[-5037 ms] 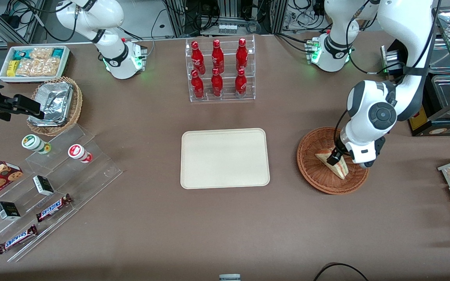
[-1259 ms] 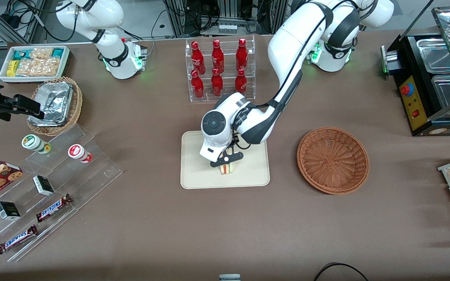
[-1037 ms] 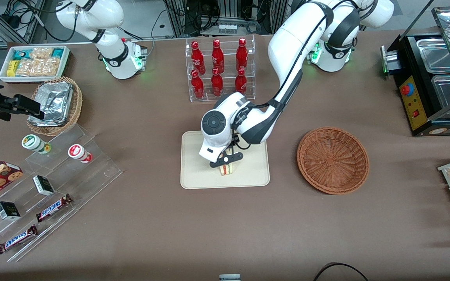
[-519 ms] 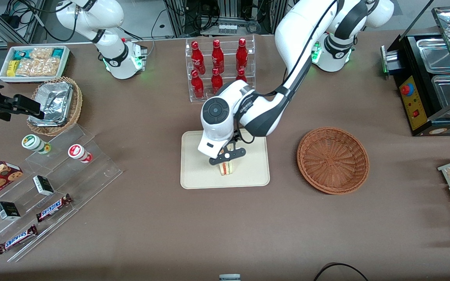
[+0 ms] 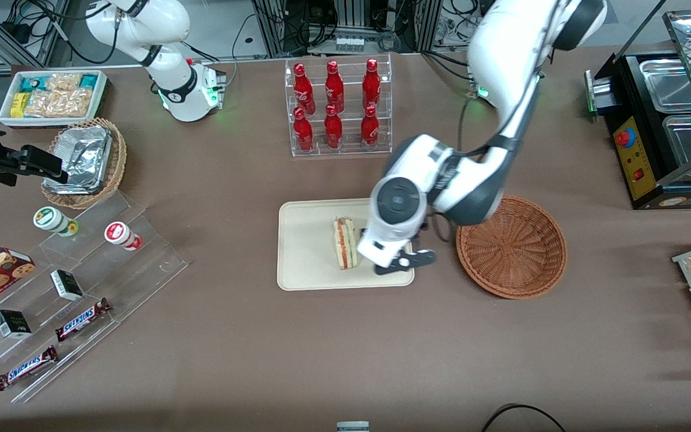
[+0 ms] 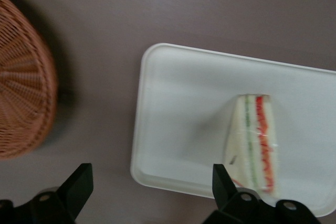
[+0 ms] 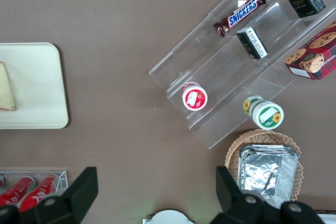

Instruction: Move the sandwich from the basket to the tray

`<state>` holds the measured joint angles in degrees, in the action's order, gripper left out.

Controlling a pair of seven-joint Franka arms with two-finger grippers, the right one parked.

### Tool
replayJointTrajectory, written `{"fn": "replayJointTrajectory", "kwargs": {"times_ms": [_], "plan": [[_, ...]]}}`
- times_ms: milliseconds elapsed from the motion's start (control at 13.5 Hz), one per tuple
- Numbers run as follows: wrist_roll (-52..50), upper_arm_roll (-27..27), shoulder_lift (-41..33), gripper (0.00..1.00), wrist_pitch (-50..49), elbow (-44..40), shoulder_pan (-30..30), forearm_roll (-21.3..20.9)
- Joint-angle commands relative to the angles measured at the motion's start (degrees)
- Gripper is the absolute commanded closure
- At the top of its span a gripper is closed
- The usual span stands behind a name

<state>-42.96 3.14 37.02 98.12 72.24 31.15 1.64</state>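
The sandwich (image 5: 344, 243), a pale bread wedge with red, orange and green layers, lies on the cream-beige tray (image 5: 306, 240). It also shows in the left wrist view (image 6: 253, 142) on the tray (image 6: 184, 108). My left gripper (image 5: 404, 261) is open and empty, raised above the tray's edge nearest the basket, apart from the sandwich. The reddish-brown wicker basket (image 5: 511, 246) stands empty beside the tray, toward the working arm's end; it also shows in the left wrist view (image 6: 23, 85).
A clear rack of red bottles (image 5: 336, 108) stands farther from the front camera than the tray. Toward the parked arm's end are a foil-lined tan basket (image 5: 84, 161), a white snack bin (image 5: 51, 96) and acrylic steps with snacks (image 5: 81, 282). A food warmer (image 5: 663, 114) stands at the working arm's end.
My gripper has let go of the sandwich, risen and moved toward the basket. The sandwich now lies free on the tray.
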Motion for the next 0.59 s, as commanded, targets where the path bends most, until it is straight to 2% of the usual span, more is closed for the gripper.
{"fn": "replayJointTrajectory", "kwargs": {"times_ms": [0, 519], "plan": [[6.7, 0.4, -7.8, 0.0, 0.3, 10.1, -3.0, 0.2], [25.4, 0.3, -23.4, 0.0, -0.4, 25.5, -13.5, 0.0]]}}
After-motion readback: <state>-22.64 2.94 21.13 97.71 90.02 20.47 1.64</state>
